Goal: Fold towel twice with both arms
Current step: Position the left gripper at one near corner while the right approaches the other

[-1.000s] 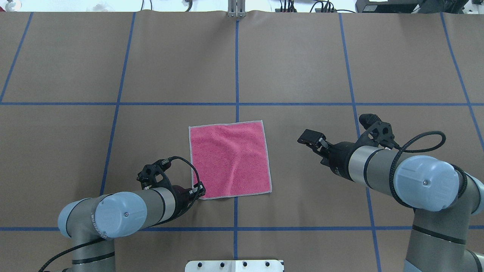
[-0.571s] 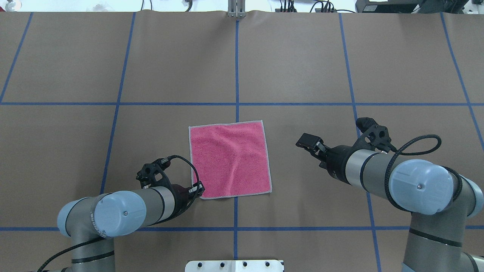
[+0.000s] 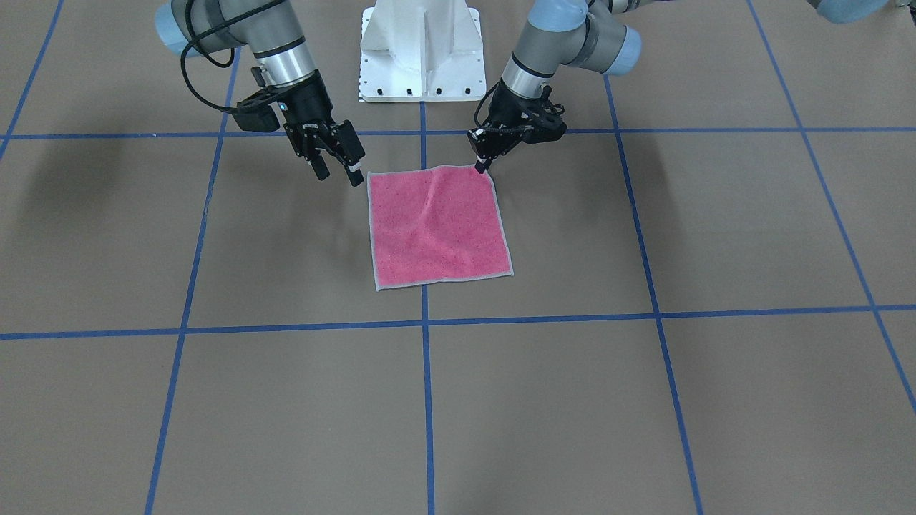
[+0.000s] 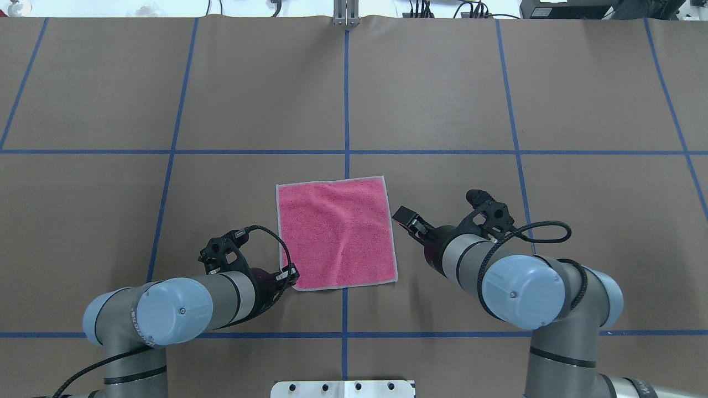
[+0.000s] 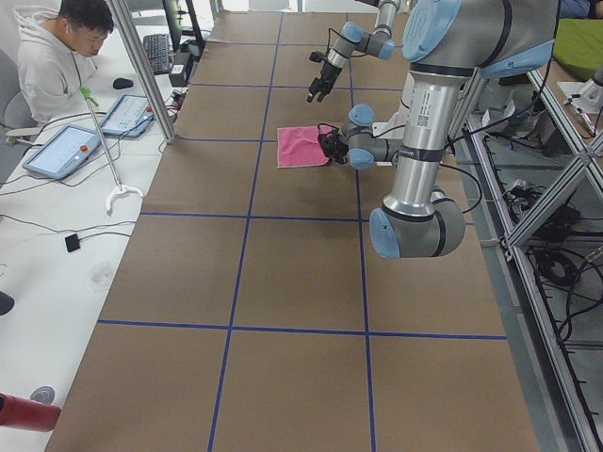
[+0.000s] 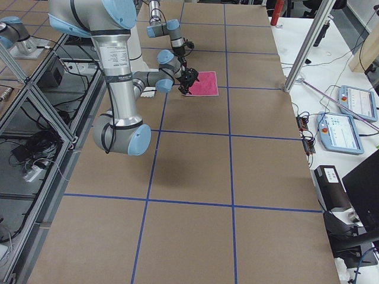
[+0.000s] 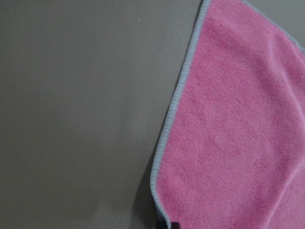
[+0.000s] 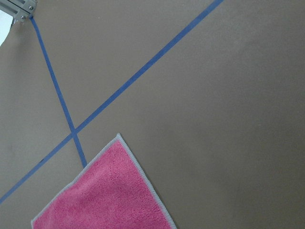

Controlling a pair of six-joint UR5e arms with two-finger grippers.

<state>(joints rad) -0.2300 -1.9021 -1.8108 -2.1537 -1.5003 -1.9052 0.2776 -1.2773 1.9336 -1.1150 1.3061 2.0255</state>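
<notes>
The pink towel lies flat on the brown table, one soft crease running through it. My left gripper is at its near-left corner, low on the table, and its fingers look pinched together on the edging. In the left wrist view a dark fingertip sits at the towel's corner. My right gripper is open and hangs just beside the towel's right edge, above the table and touching nothing. The right wrist view shows the towel's far edge with both far corners.
The white pedestal base stands at the robot's edge of the table. Blue tape lines grid the brown surface. A metal bracket is at the far edge. A person sits at a side desk with tablets.
My right arm has swung left, carrying its open gripper from well right of the towel to just beside its right edge. The left arm and the towel have not moved.
</notes>
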